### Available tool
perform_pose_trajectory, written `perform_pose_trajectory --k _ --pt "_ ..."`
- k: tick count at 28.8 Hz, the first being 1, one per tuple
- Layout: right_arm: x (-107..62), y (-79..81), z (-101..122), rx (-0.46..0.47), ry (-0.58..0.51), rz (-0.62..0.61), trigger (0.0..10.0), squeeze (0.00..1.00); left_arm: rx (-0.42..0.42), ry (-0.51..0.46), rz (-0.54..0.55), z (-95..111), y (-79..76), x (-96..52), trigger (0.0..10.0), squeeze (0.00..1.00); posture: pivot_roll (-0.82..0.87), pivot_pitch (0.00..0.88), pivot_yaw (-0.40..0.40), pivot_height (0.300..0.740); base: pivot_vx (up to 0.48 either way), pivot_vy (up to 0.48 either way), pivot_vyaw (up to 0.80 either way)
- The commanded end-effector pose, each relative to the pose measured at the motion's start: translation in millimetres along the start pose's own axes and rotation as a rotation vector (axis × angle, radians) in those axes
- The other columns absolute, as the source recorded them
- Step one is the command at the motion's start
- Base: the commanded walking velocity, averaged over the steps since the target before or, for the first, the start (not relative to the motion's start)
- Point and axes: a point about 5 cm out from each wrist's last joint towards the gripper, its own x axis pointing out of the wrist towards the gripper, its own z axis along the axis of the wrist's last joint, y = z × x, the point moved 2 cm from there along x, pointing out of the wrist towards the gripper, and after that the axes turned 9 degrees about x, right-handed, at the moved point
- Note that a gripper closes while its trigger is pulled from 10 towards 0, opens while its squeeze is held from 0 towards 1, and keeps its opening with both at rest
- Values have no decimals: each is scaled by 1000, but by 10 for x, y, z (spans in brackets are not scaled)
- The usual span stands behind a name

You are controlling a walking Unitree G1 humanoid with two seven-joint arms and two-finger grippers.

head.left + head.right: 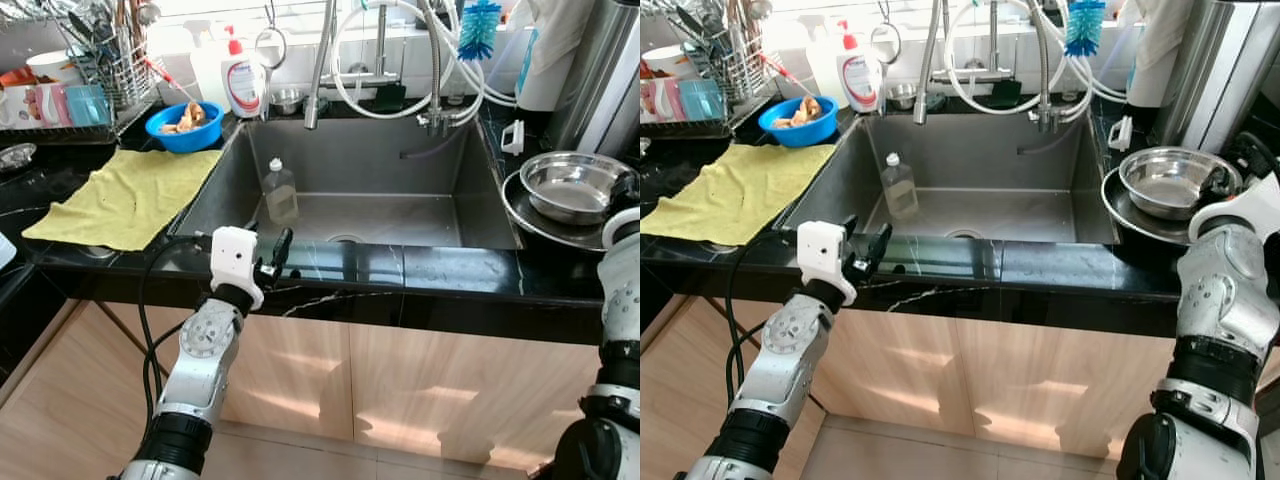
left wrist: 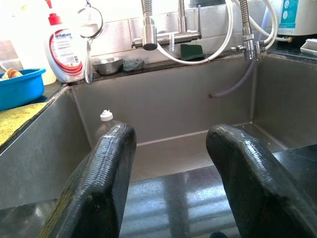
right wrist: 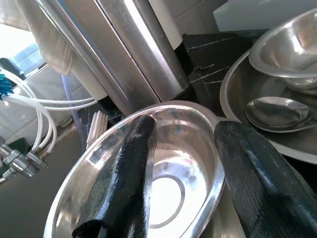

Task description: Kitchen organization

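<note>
A clear plastic bottle (image 1: pixel 281 192) with a white cap stands upright in the steel sink (image 1: pixel 400 215), near its left wall. My left gripper (image 1: pixel 277 252) hovers over the black counter edge in front of the sink, open and empty, pointing at the bottle (image 2: pixel 102 124). On the right counter a steel bowl (image 1: pixel 570 185) sits on a steel plate (image 1: pixel 520 218). My right gripper (image 3: pixel 185 129) is open just over this bowl (image 3: pixel 168 193), one finger on each side of its near rim, holding nothing.
A yellow cloth (image 1: pixel 130 195) lies left of the sink, with a blue bowl (image 1: pixel 185 125), a soap bottle (image 1: pixel 242 80) and a dish rack (image 1: pixel 110 60) behind it. The faucet (image 1: pixel 318 70) and hoses hang over the sink. A tall steel cylinder (image 1: pixel 600 70) stands behind the bowl.
</note>
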Motion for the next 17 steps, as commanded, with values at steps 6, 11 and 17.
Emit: perform_pose_trajectory --k 6,11,17 --pt "-33 34 138 39 -48 -6 10000 0 23 -10 7 41 48 10 10000 0 -137 0 98 740 0 0 0" --pt "-52 -27 168 50 -69 -53 10000 0 21 -10 6 41 43 12 10000 0 -139 0 98 740 0 0 0" --pt "-30 -84 149 37 -56 -85 10000 0 21 -9 5 39 42 12 10000 0 -140 0 98 740 0 0 0"
